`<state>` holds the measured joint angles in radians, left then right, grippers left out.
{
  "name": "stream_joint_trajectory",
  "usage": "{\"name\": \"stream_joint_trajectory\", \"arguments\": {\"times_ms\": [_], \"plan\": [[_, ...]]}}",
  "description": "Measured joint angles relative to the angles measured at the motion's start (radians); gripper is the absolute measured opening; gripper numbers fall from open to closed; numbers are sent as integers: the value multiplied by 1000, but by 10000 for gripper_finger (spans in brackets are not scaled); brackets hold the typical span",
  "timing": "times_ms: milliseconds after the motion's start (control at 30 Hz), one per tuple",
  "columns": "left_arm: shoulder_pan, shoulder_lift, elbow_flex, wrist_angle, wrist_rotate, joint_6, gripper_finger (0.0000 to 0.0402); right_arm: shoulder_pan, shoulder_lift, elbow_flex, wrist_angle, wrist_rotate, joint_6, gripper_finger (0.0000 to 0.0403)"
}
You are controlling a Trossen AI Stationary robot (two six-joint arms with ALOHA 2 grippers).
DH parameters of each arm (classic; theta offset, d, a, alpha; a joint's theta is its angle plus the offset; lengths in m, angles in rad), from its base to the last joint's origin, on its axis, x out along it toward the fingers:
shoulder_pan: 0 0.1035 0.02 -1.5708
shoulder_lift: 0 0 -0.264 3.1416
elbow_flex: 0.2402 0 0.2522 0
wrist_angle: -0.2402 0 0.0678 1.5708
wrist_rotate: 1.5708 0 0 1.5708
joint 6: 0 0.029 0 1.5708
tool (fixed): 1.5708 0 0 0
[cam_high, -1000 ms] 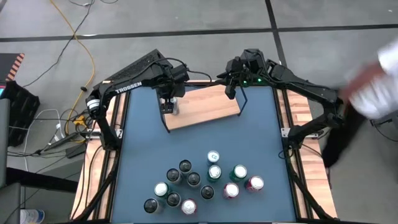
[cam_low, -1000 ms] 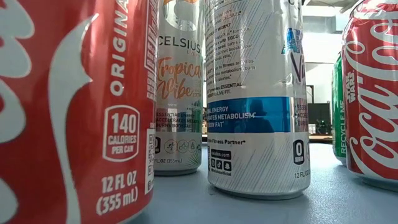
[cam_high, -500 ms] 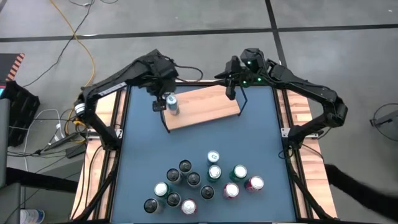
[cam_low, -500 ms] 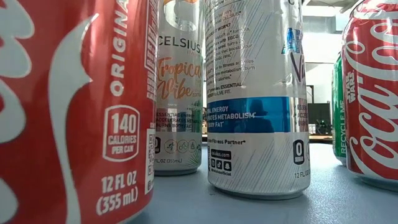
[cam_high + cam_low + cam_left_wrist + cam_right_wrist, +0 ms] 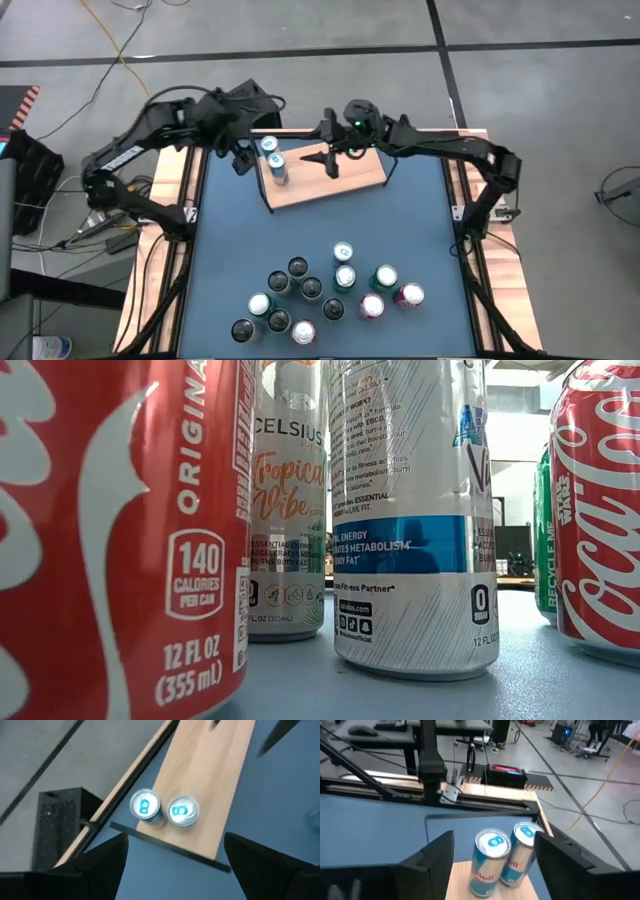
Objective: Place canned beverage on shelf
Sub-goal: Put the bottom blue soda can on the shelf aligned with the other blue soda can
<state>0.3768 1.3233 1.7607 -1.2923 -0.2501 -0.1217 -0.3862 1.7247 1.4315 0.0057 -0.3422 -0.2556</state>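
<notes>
The blue tabletop (image 5: pixel 400 215) fills the middle of the high view. In its upper centre lies the shelf (image 5: pixel 345 178), a light-wood board in a thin black wire frame, set slightly askew.

The left arm reaches in from the upper left of the high view. The left gripper (image 5: pixel 240 158) hangs just off the shelf's left end, its fingers (image 5: pixel 102 862) spread wide with nothing between them; the left wrist view looks down between them onto the board (image 5: pixel 210 785).

The right arm comes from the right edge and stretches leftward across the top. The right gripper (image 5: pixel 331 160) sits over the middle of the shelf, its fingers (image 5: pixel 427 862) apart and gripping nothing; they frame the 2 cans in the right wrist view.

2 slim blue-and-silver Red Bull cans (image 5: pixel 272 158) stand upright at the shelf's left end, touching or very nearly touching each other, seen as (image 5: pixel 165 811) and (image 5: pixel 506 857) from the wrists.

A cluster of about 14 more cans (image 5: pixel 325 292) stands upright in the lower centre of the high view, well apart from the shelf. In the low view they crowd the lens: a red Coca-Cola can (image 5: pixel 120 540) at left, 2 white Celsius cans (image 5: pixel 410 510) in the middle, another red can (image 5: pixel 600 510) at right.
</notes>
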Motion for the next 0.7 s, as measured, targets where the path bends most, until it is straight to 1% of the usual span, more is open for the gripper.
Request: {"name": "stream_joint_trajectory", "arguments": {"times_ms": [67,167,333,433,567,700], "plan": [[-11,-23,0,10,0,-40,316,4,37,0,16,0,-1,266],[-23,-50,0,9,-1,-86,316,14,108,37,43,0,-5,265],[-42,-69,0,7,-1,-138,316,26,228,148,45,1,-5,265],[-55,-68,0,-9,-1,-152,316,27,280,217,17,1,-6,265],[-73,-65,0,-24,-1,-153,316,30,314,269,-41,5,-11,265],[-88,-62,0,-26,-1,-147,316,32,326,269,-58,6,-16,265]]}}
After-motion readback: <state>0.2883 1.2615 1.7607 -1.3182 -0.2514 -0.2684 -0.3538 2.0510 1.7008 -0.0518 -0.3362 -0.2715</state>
